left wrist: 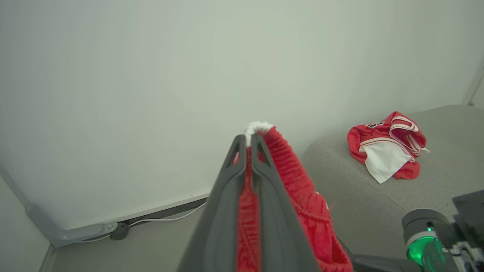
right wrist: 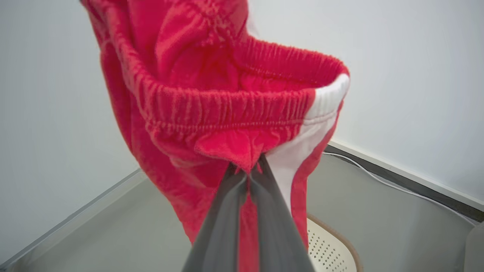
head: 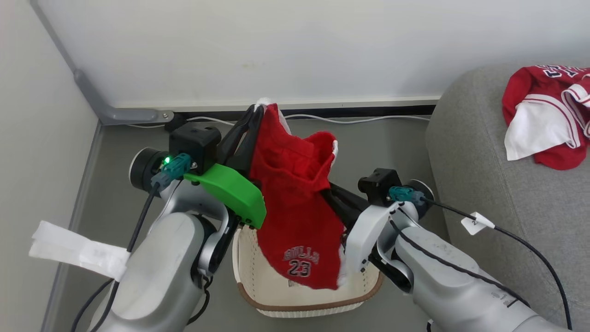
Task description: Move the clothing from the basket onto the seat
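Up at our left gripper [left wrist: 249, 140], the jaws are pinched tight on the shorts' [head: 295, 207] waistband, white trim poking past the tips. Below it we see the red cloth hanging over the basket [head: 262, 276]. Our right gripper [right wrist: 247, 172] is clamped on a fold just under the waistband. Well off to its right, the jersey [head: 548, 115] lies crumpled on the sofa [head: 474, 184].
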`<state>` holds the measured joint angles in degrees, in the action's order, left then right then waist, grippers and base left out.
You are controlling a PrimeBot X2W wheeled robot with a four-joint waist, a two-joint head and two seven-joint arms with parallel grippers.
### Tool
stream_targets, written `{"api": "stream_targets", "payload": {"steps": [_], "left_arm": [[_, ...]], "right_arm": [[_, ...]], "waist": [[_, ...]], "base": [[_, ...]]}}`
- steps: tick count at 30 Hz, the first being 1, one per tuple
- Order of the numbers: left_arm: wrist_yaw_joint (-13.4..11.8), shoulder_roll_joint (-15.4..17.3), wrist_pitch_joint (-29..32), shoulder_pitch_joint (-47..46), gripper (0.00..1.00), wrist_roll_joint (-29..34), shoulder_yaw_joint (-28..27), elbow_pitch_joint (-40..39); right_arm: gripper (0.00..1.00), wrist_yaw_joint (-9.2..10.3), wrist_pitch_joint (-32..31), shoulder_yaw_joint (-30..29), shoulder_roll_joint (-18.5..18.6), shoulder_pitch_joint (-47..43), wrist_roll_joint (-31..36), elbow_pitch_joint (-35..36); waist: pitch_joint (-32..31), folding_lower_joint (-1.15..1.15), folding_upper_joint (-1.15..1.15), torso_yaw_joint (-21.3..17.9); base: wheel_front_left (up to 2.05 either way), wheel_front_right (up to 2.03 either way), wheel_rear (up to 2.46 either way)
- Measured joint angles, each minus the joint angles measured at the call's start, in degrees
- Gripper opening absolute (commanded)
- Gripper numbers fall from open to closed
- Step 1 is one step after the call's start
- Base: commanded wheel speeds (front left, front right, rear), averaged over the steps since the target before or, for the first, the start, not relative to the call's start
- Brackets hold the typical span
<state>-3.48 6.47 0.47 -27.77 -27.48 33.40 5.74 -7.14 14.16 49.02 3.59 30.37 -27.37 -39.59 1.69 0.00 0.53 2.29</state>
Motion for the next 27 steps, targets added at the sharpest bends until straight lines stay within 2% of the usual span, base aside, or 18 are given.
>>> {"api": "stream_targets", "payload": {"steps": [5, 7, 8, 9, 10, 11, 21, 27], "left_arm": [[-0.18, 0.49, -0.02, 1.25, 0.0, -0.13, -0.88, 0.18], [-0.56, 0.65, -0.1, 2.03, 0.32, -0.53, -1.25, 0.29], [-0.59, 0.67, -0.14, 2.44, 0.44, -0.6, -1.36, 0.35], [-0.59, 0.7, -0.4, 2.86, 0.62, -0.62, -1.47, 0.42], [-0.59, 0.7, -0.55, 3.23, 0.97, -0.76, -1.49, 0.47], [-0.59, 0.7, -0.6, 3.56, 1.0, -0.98, -1.48, 0.53], [-0.45, 1.05, -2.64, 5.64, 1.0, -1.09, -0.89, 0.42], [1.02, 1.42, -3.54, 8.17, 1.0, -1.09, 1.16, 0.54]], "right_arm": [[0.0, 0.0, 0.01, -3.08, 1.05, 0.13, -0.01, 1.32], [0.0, 0.05, 0.01, -5.1, 2.26, 0.63, -0.01, 2.97], [0.0, 0.11, 0.01, -6.08, 2.87, 1.04, -0.01, 3.83], [0.0, 0.2, 0.02, -7.03, 3.44, 1.45, 0.0, 4.77], [0.0, 0.26, 0.02, -7.9, 3.98, 1.82, 0.0, 5.64], [0.0, 0.73, 0.02, -8.81, 4.43, 2.15, 0.03, 6.39], [0.0, 3.7, 0.18, -16.75, 10.45, 3.21, 1.31, 13.57], [0.0, 4.82, 0.19, -20.28, 14.05, 3.16, 2.76, 17.16]], "waist": [[0.46, 0.0, 0.0, -1.64], [0.68, 0.0, 0.0, -2.51], [0.79, 0.0, 0.0, -2.94], [0.89, 0.0, 0.0, -3.38], [0.98, 0.0, 0.0, -3.82], [1.06, 0.0, 0.0, -4.24], [1.59, 0.0, 0.0, -8.53], [1.65, 0.0, 0.0, -11.01]], "base": [[0.0, 0.0, 0.0], [0.0, 0.0, 0.0], [0.0, 0.0, 0.0], [0.0, 0.0, 0.0], [0.0, 0.0, 0.0], [0.0, 0.0, 0.0], [0.0, 0.0, 0.0], [0.0, 0.0, 0.0]]}}
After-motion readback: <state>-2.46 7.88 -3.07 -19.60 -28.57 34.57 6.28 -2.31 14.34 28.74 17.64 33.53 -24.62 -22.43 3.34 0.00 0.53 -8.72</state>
